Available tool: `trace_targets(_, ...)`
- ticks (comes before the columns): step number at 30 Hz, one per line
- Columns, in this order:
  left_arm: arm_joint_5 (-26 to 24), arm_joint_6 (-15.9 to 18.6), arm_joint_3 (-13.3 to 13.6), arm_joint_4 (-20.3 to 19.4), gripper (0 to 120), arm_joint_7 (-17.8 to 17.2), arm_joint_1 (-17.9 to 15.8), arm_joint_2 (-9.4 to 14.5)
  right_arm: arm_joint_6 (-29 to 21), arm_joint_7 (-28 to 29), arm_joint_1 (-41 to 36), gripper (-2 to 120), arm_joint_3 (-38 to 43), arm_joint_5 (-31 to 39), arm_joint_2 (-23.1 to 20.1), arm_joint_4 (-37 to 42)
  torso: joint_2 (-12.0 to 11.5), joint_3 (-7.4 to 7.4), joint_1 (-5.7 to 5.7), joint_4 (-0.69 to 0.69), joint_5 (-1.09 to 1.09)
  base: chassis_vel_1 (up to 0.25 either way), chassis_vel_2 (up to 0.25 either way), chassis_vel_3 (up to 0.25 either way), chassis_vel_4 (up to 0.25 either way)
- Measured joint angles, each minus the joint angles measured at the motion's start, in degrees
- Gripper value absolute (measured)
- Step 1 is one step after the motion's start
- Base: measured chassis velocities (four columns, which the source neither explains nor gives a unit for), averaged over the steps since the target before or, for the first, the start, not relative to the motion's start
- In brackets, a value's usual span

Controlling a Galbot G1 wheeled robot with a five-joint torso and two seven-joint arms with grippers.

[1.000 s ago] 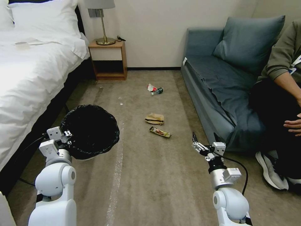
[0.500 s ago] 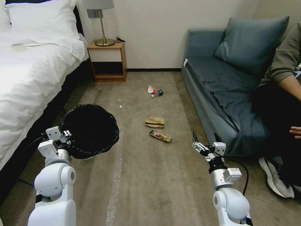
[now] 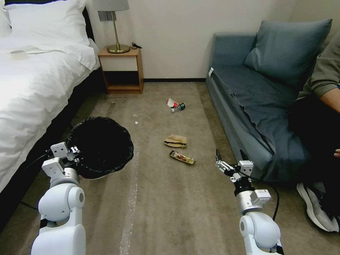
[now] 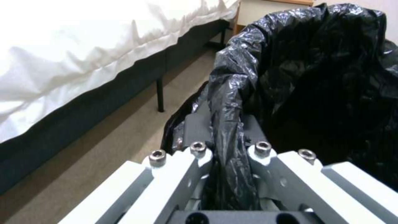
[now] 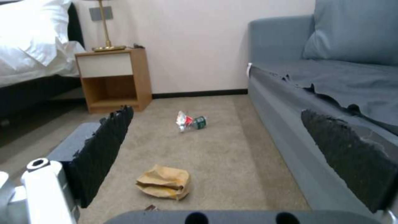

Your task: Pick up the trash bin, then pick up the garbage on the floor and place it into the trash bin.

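Note:
The trash bin (image 3: 101,147), white with a black bag over its rim, hangs at my left by the bed. My left gripper (image 3: 72,151) is shut on its rim. In the left wrist view both fingers (image 4: 198,130) pinch the bag fold of the bin (image 4: 315,77). My right gripper (image 3: 229,158) is open and empty, low beside the sofa. The garbage lies on the carpet ahead: a brown paper bag (image 3: 175,140), a wrapper (image 3: 182,157), and farther off a red-and-white packet (image 3: 171,102) with a small bottle (image 3: 179,106). The right wrist view shows the bag (image 5: 164,185), packet (image 5: 183,119) and bottle (image 5: 200,122).
A white bed (image 3: 32,88) runs along the left. A wooden nightstand (image 3: 122,71) with a lamp stands at the far wall. A blue sofa (image 3: 255,106) lines the right, with a person seated on it and a shoe (image 3: 317,207) on the floor.
The whole picture has shifted slightly, so the camera has moved. The left gripper keeps its hold on the bin and the right gripper stays open.

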Motion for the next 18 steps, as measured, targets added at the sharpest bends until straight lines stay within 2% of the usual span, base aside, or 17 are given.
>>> trace_targets(18, 0.7, 0.4, 0.6, 0.0, 5, -0.5, -0.8, 0.1, -0.2, -0.2, 0.7, 100, -0.5, 0.2, -0.3, -1.6, 0.0, 0.0, 0.0, 0.0, 0.0, -0.058, 0.062, 0.066, -0.062)
